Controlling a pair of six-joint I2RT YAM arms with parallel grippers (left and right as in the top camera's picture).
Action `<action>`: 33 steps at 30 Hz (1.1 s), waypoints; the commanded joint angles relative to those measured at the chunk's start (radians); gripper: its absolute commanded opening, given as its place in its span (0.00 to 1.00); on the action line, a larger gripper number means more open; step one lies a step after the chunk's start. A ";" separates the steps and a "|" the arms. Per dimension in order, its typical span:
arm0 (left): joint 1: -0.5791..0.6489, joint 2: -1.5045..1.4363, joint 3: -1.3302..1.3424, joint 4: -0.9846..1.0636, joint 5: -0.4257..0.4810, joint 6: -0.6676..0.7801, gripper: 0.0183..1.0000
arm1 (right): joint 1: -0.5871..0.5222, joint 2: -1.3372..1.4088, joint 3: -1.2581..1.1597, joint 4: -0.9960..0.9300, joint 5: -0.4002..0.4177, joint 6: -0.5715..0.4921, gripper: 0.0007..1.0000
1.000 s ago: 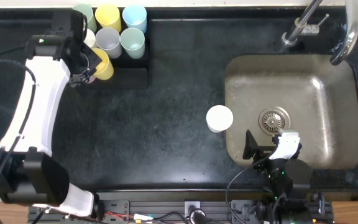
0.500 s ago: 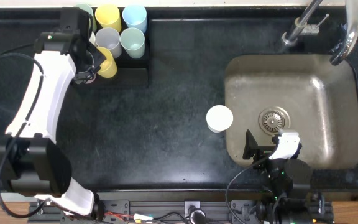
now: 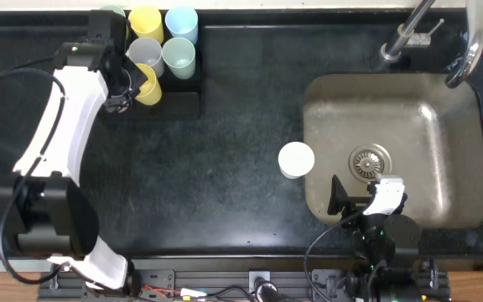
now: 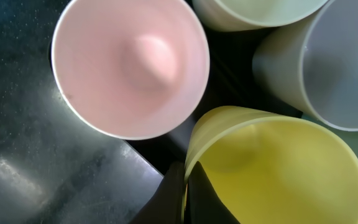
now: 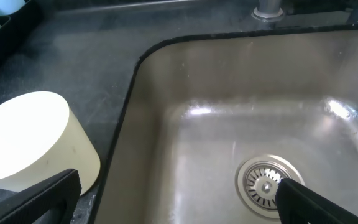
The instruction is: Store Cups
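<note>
My left gripper is shut on the rim of a yellow cup at the near left corner of the black cup rack. Two dark fingers pinch the cup's wall. The yellow cup hangs tilted beside a pink cup and a grey cup. The rack holds green, yellow, blue, grey and teal cups. A white cup stands upright on the counter by the sink's left rim. My right gripper rests open at the sink's near edge, with nothing in it.
A steel sink with a round drain takes up the right side. A tap stands behind it. Dark counter stretches between rack and sink.
My left arm has carried the yellow cup a little farther back and to the right, closer in against the rack's cups. The right arm and the white cup have not moved.
</note>
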 commanded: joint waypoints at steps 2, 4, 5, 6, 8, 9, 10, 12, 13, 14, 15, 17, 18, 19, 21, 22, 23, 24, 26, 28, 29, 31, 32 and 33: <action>-0.003 0.023 0.001 -0.013 -0.003 -0.006 0.02 | 0.000 -0.005 -0.015 -0.016 -0.004 0.003 1.00; -0.003 0.026 0.001 -0.023 -0.015 -0.006 0.02 | 0.000 -0.005 -0.015 -0.016 -0.004 0.003 1.00; -0.003 0.027 0.001 -0.026 -0.021 -0.006 0.02 | 0.000 -0.005 -0.015 -0.016 -0.004 0.003 1.00; -0.002 0.028 0.001 -0.029 -0.024 -0.006 0.02 | 0.000 -0.005 -0.015 -0.016 -0.004 0.003 1.00; -0.002 0.030 0.001 -0.029 -0.028 -0.006 0.02 | 0.000 -0.005 -0.015 -0.016 -0.004 0.003 1.00; -0.002 0.030 0.001 -0.029 -0.031 -0.006 0.02 | 0.000 -0.005 -0.015 -0.016 -0.004 0.003 1.00; -0.002 0.030 0.001 -0.028 -0.034 -0.006 0.02 | 0.000 -0.005 -0.015 -0.016 -0.004 0.003 1.00; -0.002 0.030 0.001 -0.027 -0.046 -0.006 0.02 | 0.000 -0.005 -0.015 -0.016 -0.004 0.003 1.00; -0.002 0.030 0.001 -0.027 -0.051 -0.006 0.02 | 0.000 -0.005 -0.015 -0.016 -0.004 0.003 1.00; -0.002 0.030 0.001 -0.024 -0.058 -0.006 0.02 | 0.000 -0.005 -0.015 -0.016 -0.004 0.003 1.00; -0.002 0.030 0.001 -0.021 -0.059 -0.006 0.02 | 0.000 -0.005 -0.015 -0.016 -0.004 0.003 1.00; -0.002 0.030 0.001 -0.017 -0.060 -0.006 0.02 | 0.000 -0.005 -0.015 -0.016 -0.004 0.003 1.00; -0.002 0.031 0.001 -0.016 -0.059 -0.006 0.02 | 0.000 -0.005 -0.015 -0.016 -0.004 0.003 1.00; -0.002 0.034 0.001 -0.014 -0.058 -0.006 0.02 | 0.000 -0.005 -0.015 -0.016 -0.004 0.003 1.00; -0.002 0.041 0.001 -0.010 -0.058 -0.007 0.02 | 0.000 -0.005 -0.015 -0.016 -0.003 0.003 1.00; -0.002 0.045 0.001 -0.009 -0.058 -0.007 0.02 | 0.000 -0.005 -0.015 -0.016 -0.004 0.003 1.00; -0.002 0.050 0.001 -0.008 -0.058 -0.007 0.02 | 0.000 -0.005 -0.015 -0.016 -0.004 0.003 1.00; -0.002 0.054 0.001 -0.005 -0.056 -0.007 0.02 | 0.000 -0.005 -0.015 -0.016 -0.004 0.003 1.00; -0.003 0.060 0.001 -0.001 -0.046 -0.007 0.02 | 0.000 -0.005 -0.015 -0.016 -0.004 0.003 1.00; -0.003 0.067 0.001 0.006 -0.043 -0.007 0.02 | 0.000 -0.005 -0.015 -0.016 -0.004 0.003 1.00; -0.003 0.070 0.001 0.010 -0.041 -0.007 0.02 | 0.000 -0.005 -0.015 -0.016 -0.004 0.003 1.00; -0.003 0.079 0.001 0.017 -0.038 -0.007 0.02 | 0.000 -0.005 -0.015 -0.016 -0.004 0.003 1.00; -0.003 0.082 0.001 0.018 -0.035 -0.007 0.02 | 0.000 -0.005 -0.015 -0.016 -0.004 0.003 1.00; -0.003 0.085 0.001 0.019 -0.034 -0.007 0.02 | 0.000 -0.005 -0.015 -0.016 -0.004 0.003 1.00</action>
